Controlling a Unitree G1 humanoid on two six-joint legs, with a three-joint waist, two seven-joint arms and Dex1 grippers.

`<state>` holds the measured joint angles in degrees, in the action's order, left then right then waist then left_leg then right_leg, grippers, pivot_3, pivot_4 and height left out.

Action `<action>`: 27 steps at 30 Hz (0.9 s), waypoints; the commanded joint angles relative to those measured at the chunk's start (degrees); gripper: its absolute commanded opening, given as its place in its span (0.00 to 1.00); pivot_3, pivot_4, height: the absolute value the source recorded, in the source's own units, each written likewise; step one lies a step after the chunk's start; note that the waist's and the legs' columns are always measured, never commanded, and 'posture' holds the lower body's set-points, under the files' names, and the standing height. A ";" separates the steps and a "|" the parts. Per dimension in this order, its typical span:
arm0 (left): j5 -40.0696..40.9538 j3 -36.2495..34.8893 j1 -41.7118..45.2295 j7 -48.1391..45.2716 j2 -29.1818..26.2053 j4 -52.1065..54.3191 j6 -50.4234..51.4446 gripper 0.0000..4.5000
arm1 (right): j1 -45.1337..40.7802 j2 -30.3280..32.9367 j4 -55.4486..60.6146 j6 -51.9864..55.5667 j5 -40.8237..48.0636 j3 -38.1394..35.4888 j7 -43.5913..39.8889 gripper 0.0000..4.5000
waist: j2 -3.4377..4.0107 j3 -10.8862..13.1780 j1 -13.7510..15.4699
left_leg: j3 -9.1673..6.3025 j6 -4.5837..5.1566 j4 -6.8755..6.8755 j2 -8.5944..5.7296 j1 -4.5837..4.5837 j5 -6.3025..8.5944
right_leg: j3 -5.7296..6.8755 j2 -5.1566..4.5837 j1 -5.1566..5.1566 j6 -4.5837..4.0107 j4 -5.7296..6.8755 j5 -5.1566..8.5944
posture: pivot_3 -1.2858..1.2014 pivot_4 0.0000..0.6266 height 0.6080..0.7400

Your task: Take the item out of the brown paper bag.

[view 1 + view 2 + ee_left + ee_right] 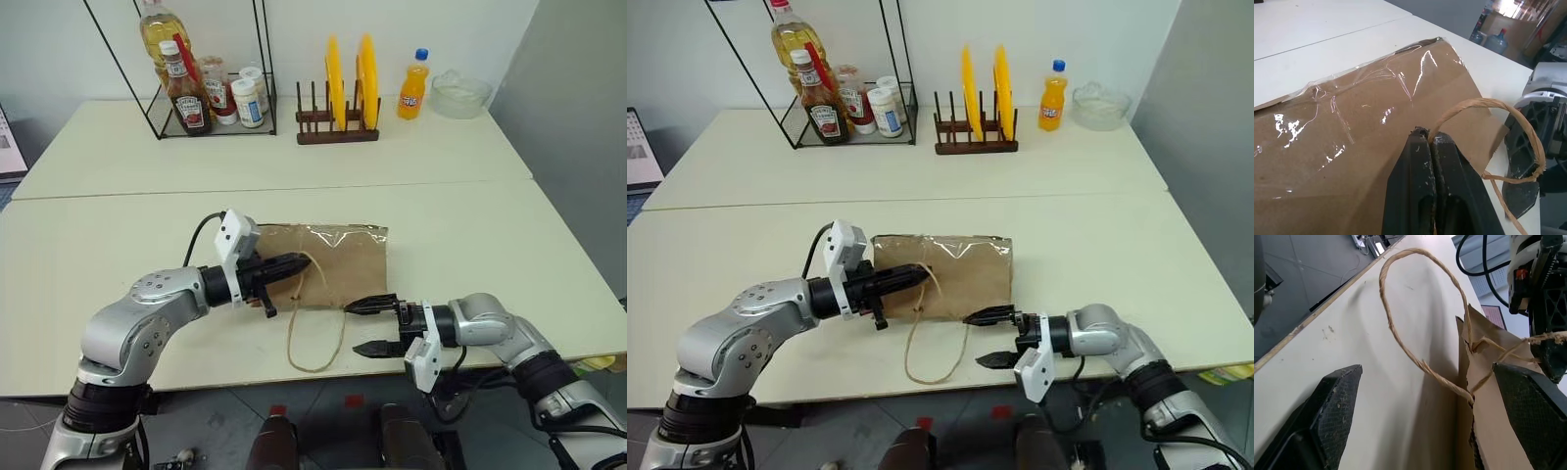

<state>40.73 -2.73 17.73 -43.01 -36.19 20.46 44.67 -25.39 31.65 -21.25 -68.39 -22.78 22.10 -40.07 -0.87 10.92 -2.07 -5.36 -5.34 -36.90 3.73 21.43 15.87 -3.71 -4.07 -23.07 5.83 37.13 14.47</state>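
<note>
My left gripper (pixel 294 262) pinched the upper cord handle (pixel 1484 105), lifting the brown paper bag (pixel 348 259) mouth for my wide-open, empty right gripper (pixel 372 325).

Silver-grey arm shells, black fingers (pixel 294 264), white wrist camera blocks (pixel 235 235), black cables.

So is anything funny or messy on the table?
The brown paper bag lies flat on its side, with crinkled clear tape along its far edge. One cord handle flops loose over the table; the other is pinched in the left gripper. Nothing is spilled.
</note>
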 commanded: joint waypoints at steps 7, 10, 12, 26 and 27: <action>2.01 -0.89 -0.42 -0.88 -0.35 2.73 0.26 0.00 | -2.73 -3.97 -3.67 -4.43 -14.63 -0.09 14.14 1.00 | -0.01 -0.01 -0.51 | -0.01 0.00 0.02 0.01 -0.03 0.00 | 0.00 0.00 0.00 0.00 0.04 0.00 | 0.52 0.24 1.00; 2.42 -0.75 -0.65 -0.94 -0.31 3.06 0.71 0.00 | -4.00 -4.88 -4.55 -4.20 -17.42 0.68 17.35 0.87 | -0.01 -0.01 -1.05 | -0.01 0.00 0.03 0.00 -0.04 0.00 | 0.00 0.00 0.00 0.00 0.05 0.00 | 0.52 0.24 1.00; 2.46 -0.88 -0.34 -0.94 -0.28 2.79 0.94 0.00 | -4.46 -5.09 -5.05 -3.91 -18.97 1.16 19.22 0.70 | -0.01 -0.01 -1.19 | -0.02 0.00 0.03 0.00 -0.03 0.00 | 0.00 0.00 0.00 0.00 0.05 0.00 | 0.52 0.24 1.00; 3.13 -2.31 2.46 1.74 0.63 0.84 3.17 0.00 | -3.63 -2.51 -3.97 1.75 -15.33 4.67 20.53 0.01 | -0.05 -0.03 -1.12 | -0.02 0.02 0.03 0.00 -0.02 0.01 | -0.02 0.00 0.00 -0.01 0.04 0.00 | 0.52 0.24 1.00; 3.49 -2.67 3.41 2.94 1.09 0.10 4.19 0.00 | -2.89 -1.78 -3.25 2.78 -13.78 5.73 18.43 0.01 | -0.06 -0.03 -1.06 | -0.03 0.03 0.02 0.00 -0.01 0.01 | -0.01 0.00 0.00 -0.01 0.04 0.00 | 0.52 0.24 1.00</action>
<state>42.86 -3.17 19.50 -41.48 -35.54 20.70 47.88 -29.73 28.48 -25.54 -67.24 -38.95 26.25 -18.34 -0.93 10.88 -3.13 -5.40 -5.31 -36.89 3.73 21.42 15.88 -3.72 -4.07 -23.05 5.82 37.17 14.46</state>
